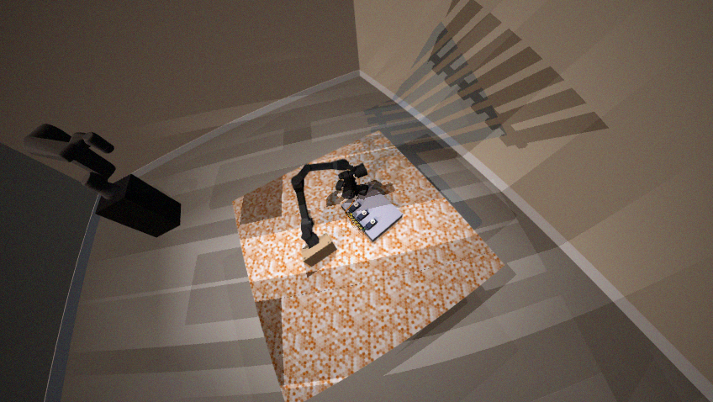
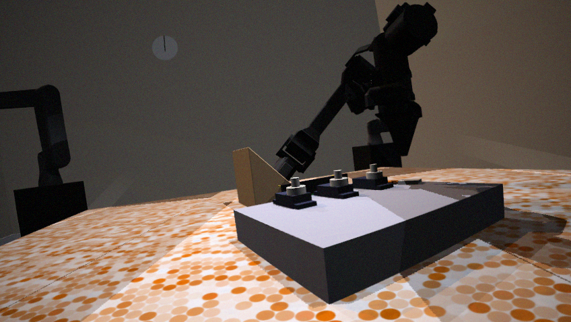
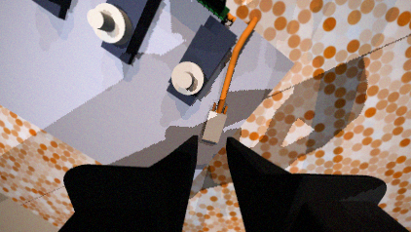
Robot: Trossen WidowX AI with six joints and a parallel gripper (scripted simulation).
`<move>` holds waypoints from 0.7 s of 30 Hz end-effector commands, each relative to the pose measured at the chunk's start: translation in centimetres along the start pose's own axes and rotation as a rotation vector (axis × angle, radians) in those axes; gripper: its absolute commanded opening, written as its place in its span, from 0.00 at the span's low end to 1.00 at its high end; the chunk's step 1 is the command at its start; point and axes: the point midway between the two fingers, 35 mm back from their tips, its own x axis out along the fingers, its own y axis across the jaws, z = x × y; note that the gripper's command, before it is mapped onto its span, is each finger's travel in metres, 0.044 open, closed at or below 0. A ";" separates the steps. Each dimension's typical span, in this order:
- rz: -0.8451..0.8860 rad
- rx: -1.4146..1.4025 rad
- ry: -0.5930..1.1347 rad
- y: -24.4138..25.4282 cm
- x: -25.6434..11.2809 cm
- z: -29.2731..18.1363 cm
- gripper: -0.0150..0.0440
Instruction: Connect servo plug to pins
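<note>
The pale holder (image 1: 388,212) (image 2: 359,223) (image 3: 54,73) lies on the patterned table with three dark servos on top. The servo at one end (image 2: 372,182) (image 3: 206,51) has an orange lead (image 3: 233,60) running from it to the small beige plug (image 3: 214,128) (image 2: 411,181). The plug lies on the holder's top near a corner. My gripper (image 3: 211,140) (image 2: 402,153) is partly open and empty. It points down above the plug; in the wrist view the plug shows just beyond the gap between the fingertips. The plug's holes, the coloured band and the dot cannot be made out.
A green strip (image 3: 212,7) shows at the top of the wrist view; yellow specks run along that holder edge in the top view. A beige wedge block (image 1: 319,251) (image 2: 243,176) stands at my arm's base. Another dark arm on a black box (image 1: 142,207) (image 2: 50,207) stands apart.
</note>
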 end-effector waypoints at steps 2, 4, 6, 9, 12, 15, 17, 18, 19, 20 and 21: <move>-0.063 0.145 -0.012 0.0 0.4 0.0 0.45; -0.078 0.183 -0.015 -0.1 0.5 0.0 0.45; -0.082 0.193 -0.016 -0.1 0.5 0.0 0.45; -0.082 0.193 -0.016 -0.1 0.6 0.0 0.45; -0.082 0.193 -0.016 -0.1 1.5 0.0 0.45; -0.083 0.193 -0.016 -0.2 2.7 0.0 0.45; -0.083 0.193 -0.016 -0.3 3.0 0.0 0.45; -0.083 0.193 -0.016 -0.3 3.0 0.0 0.45; -0.083 0.193 -0.016 -0.3 3.1 0.0 0.45; -0.083 0.193 -0.016 -0.3 3.2 0.0 0.45; -0.083 0.193 -0.015 -0.3 3.3 0.0 0.45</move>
